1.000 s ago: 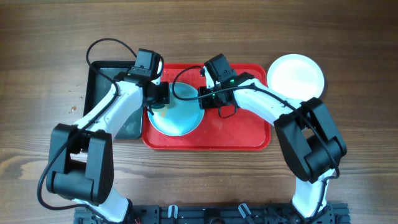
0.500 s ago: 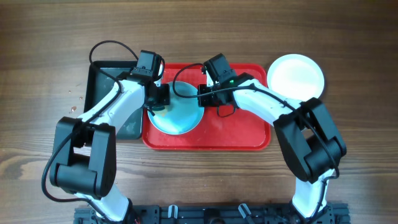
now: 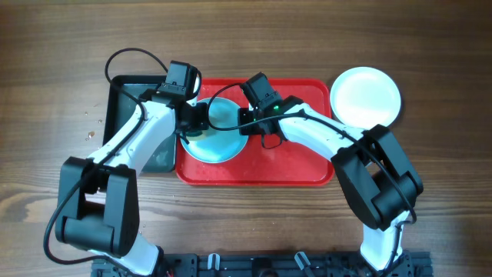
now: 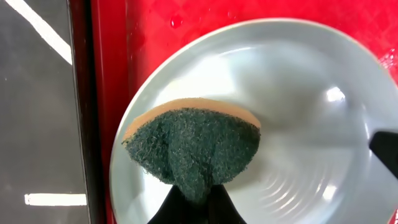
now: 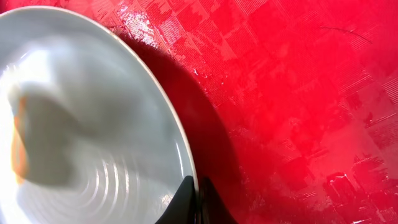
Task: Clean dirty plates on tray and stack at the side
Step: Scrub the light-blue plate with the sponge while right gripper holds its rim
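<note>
A pale turquoise plate [image 3: 219, 138] lies on the left part of the red tray [image 3: 292, 165]. My left gripper [image 3: 194, 119] is shut on a green sponge [image 4: 193, 146] with a tan backing, pressed on the plate's inside [image 4: 298, 124]. My right gripper [image 3: 244, 121] is shut on the plate's right rim [image 5: 186, 168]. A white plate [image 3: 366, 96] lies on the table right of the tray. A third plate is not in view.
A black tray [image 3: 129, 100] sits left of the red tray, partly under my left arm; its edge shows in the left wrist view [image 4: 37, 112]. The red tray's surface looks wet. Wooden table [image 3: 446, 177] surrounds everything.
My right gripper has shifted left with the plate's rim. The left gripper with the sponge has moved slightly on the plate.
</note>
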Robot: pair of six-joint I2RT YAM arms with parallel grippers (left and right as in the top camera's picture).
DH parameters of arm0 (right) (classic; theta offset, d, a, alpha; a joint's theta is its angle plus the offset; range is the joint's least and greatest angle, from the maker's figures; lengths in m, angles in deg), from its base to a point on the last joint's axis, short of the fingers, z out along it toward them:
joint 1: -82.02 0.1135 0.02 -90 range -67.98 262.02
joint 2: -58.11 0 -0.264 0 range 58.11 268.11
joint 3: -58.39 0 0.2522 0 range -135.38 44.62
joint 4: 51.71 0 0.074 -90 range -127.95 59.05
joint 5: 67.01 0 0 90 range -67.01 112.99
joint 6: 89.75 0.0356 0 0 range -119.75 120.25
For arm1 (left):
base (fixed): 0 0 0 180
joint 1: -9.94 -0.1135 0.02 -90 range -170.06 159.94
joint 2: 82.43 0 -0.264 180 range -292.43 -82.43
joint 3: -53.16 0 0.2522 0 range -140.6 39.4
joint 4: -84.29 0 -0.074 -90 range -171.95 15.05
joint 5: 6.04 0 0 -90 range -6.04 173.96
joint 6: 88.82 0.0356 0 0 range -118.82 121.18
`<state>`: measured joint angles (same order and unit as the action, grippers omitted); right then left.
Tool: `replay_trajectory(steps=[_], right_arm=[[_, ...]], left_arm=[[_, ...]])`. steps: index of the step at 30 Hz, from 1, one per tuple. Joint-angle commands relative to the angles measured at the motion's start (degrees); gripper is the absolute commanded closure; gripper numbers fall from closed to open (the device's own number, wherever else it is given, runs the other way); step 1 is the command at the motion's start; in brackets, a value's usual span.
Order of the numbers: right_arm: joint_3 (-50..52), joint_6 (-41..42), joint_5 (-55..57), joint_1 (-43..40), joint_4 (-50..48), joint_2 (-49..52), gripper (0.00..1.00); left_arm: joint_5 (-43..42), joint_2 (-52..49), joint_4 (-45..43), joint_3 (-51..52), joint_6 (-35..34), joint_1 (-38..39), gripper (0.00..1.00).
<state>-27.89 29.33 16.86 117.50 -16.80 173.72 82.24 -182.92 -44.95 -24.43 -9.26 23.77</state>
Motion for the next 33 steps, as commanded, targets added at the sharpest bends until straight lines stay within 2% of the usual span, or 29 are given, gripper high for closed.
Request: replay_trajectory(steps=[1,8,14,19,22,26,30,33], right_arm=[[0.26,-0.39,1.92,0.02,0.04,-0.70,0.96],[0.26,-0.42,1.88,0.02,0.07,-0.70,0.96],[0.26,-0.42,1.88,0.02,0.13,-0.70,0.95],[0.26,-0.44,1.68,0.02,0.11,-0.70,0.91],[0.26,-0.61,1.70,0.02,0.28,-0.70,0.85],[-0.20,-2.14,1.73,0.02,0.39,-0.79,0.79],[-0.98,-2.19,1.73,0.02,1.95,-1.18,0.81],[-0.98,-2.56,1.73,0.02,2.14,-1.51,0.88]], left_arm=[[0.28,1.05,0.79,0.26,-0.33,0.22,0.96],[0.35,-0.48,0.83,0.26,-0.52,0.22,0.96],[0.35,-1.16,-5.20,3.08,-0.55,0.22,0.96],[2.91,-1.33,-7.56,6.08,-0.55,0.17,0.96],[2.89,-1.44,-10.91,8.26,-0.55,0.17,0.96],[2.91,-1.53,-11.15,8.50,-0.55,0.15,0.96],[2.89,-1.53,-11.10,8.50,-0.55,0.17,0.96],[2.91,-1.53,-11.13,8.50,-0.55,0.17,0.96]])
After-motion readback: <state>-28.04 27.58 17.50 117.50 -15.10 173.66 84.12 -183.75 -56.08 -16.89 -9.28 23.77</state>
